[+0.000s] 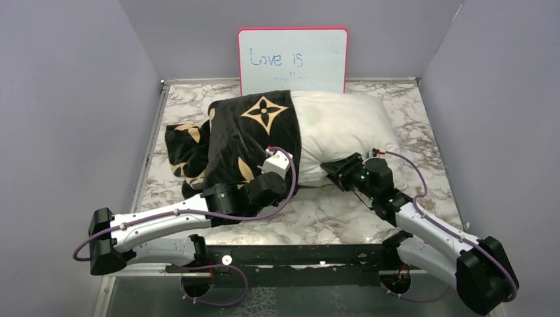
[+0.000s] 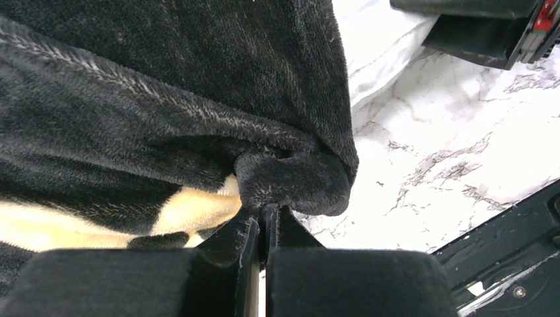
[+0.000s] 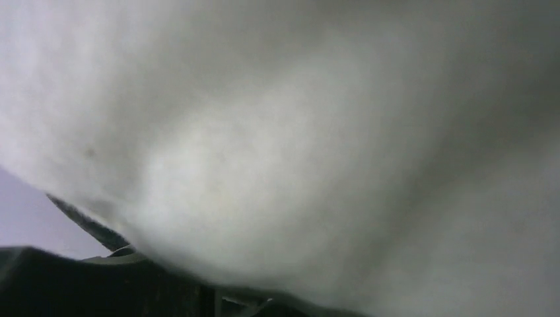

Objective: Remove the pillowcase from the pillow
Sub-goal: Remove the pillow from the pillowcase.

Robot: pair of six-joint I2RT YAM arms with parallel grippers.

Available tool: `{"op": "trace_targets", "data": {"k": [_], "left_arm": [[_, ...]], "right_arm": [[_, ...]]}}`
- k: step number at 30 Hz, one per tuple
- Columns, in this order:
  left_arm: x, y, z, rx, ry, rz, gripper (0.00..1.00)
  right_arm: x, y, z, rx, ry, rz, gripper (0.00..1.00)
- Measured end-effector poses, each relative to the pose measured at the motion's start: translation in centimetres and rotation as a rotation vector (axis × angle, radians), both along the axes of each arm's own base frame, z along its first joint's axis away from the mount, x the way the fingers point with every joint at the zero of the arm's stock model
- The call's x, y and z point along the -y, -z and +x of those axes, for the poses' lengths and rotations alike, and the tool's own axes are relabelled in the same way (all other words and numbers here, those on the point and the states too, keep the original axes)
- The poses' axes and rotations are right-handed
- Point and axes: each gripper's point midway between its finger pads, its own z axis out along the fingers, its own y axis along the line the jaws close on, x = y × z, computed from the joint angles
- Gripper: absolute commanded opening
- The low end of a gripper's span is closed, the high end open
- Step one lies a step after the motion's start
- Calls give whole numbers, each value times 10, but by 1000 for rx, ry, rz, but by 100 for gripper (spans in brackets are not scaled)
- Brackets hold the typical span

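Roughly half done: the pillowcase (image 1: 244, 132) covers only the left half of the pillow (image 1: 343, 132) on the worktop (image 1: 330, 211), left fingers (image 2: 244, 241) clenched on its near fold, right fingers (image 1: 335, 166) against the bare white end, whether gripping I cannot tell, the rest yet to slide off

The pillowcase (image 1: 244, 132) is matt, plush, velvety cloth, the pillow (image 1: 343, 129) beside it plain wrinkled white cloth, the table (image 1: 343, 211) under the pillowcase smooth and marble-patterned.
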Motion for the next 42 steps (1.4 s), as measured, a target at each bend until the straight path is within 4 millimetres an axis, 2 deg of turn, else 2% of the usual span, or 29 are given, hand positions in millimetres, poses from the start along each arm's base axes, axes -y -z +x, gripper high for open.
{"op": "trace_targets", "data": {"k": [2, 3, 6, 11, 15, 17, 21, 22, 24, 25, 29, 32, 35, 38, 40, 42], "left_arm": [[1, -2, 0, 1, 1, -5, 0], [3, -4, 0, 3, 1, -14, 0], [6, -7, 0, 4, -2, -35, 0], [1, -4, 1, -23, -77, -72, 0], [-14, 4, -6, -79, -181, -128, 0], [-25, 8, -12, -113, -229, -168, 0], [-45, 4, -22, -154, -292, -277, 1], [-49, 3, -24, -161, -297, -299, 10], [-55, 0, -26, -160, -291, -323, 43], [-56, -1, -27, -158, -284, -324, 52], [-63, -4, -28, -131, -245, -256, 74], [-54, -23, -22, -93, -207, -224, 89], [-35, -50, -11, -35, -158, -210, 98], [-10, -77, 7, 23, -128, -217, 98], [6, -86, 26, 26, -119, -228, 95], [15, -84, 50, 15, -128, -234, 91]], "right_arm": [[6, -6, 7, 31, 43, -18, 7], [11, -11, 11, 53, 68, -35, 1], [30, -31, 24, 125, 161, -132, 1], [80, -53, 44, 202, 323, -434, 1], [109, -52, 47, 199, 352, -602, 1], [118, -48, 47, 186, 348, -633, 1], [120, -43, 45, 168, 316, -644, 0], [119, -44, 45, 166, 303, -645, 1], [116, -47, 43, 170, 280, -644, 2], [116, -48, 41, 173, 270, -646, 3], [135, -45, 35, 158, 282, -725, 4], [147, -39, 28, 135, 278, -788, 11], [150, -37, 20, 128, 250, -818, 18], [148, -40, 14, 146, 220, -816, 22], [145, -43, 10, 162, 198, -810, 23], [143, -45, 8, 174, 182, -801, 24]]}}
